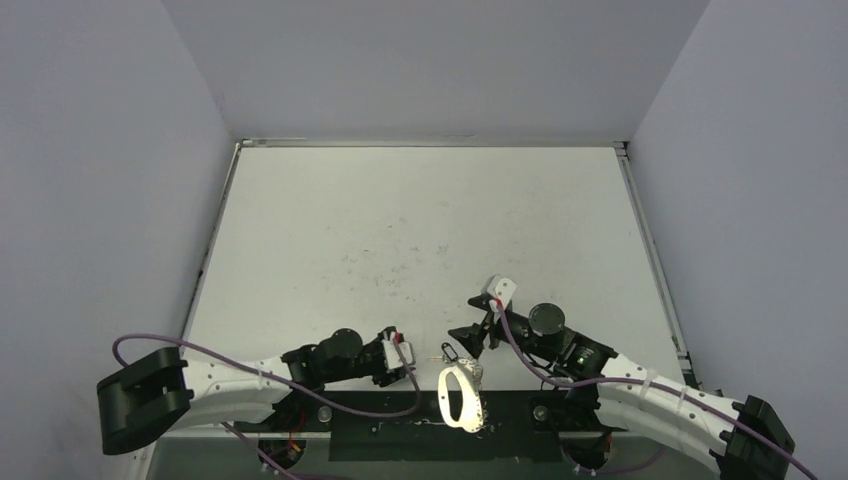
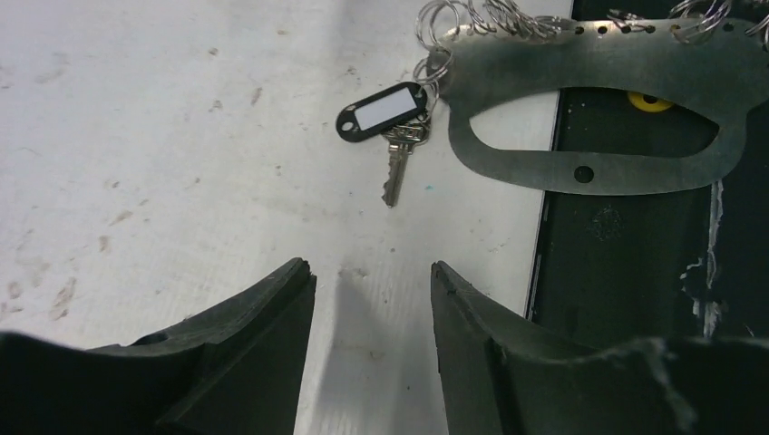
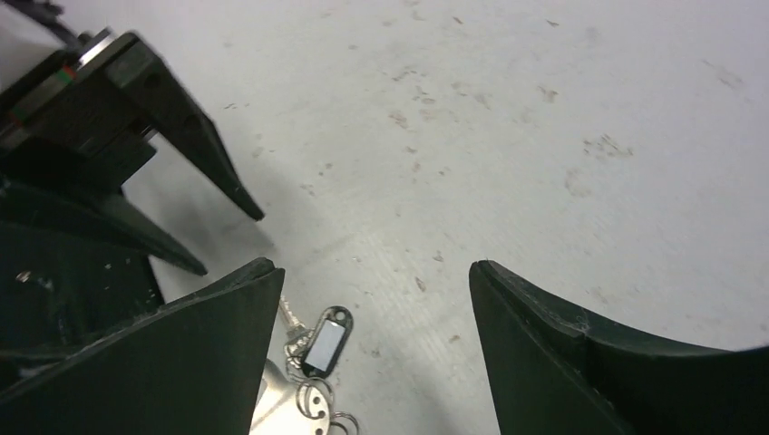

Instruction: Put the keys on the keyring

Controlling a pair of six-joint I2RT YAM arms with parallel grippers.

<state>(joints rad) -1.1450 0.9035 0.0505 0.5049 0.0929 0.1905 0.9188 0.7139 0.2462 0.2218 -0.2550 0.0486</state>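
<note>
Two sets of jaws, both spread, neither pinching a thing. On the left wrist view, the left gripper [image 2: 372, 272] sits at the bottom of the frame, fingers apart over the white table [image 2: 181, 136]. Above them, upper middle, lies a silver key [image 2: 396, 168] under a black tag [image 2: 384, 111] with a white label. Key and tag are clear of the fingertips, no contact.

Just right of them is the keyring [image 2: 589, 59], a big flat grey oval plate. It stretches across the upper right, partly on the white table and partly over the black strip [image 2: 626, 272] at the edge. Small wire rings [image 2: 472, 18] bunch at its top left corner, and the tag's end meets them there.

Over to the right wrist view: the right gripper [image 3: 367, 267] is wide apart, and the tag peeks in at the bottom of the frame, just beside the left-hand finger. From overhead, the keyring lies at lower centre between the two arms, with both grippers just above it in the frame.
</note>
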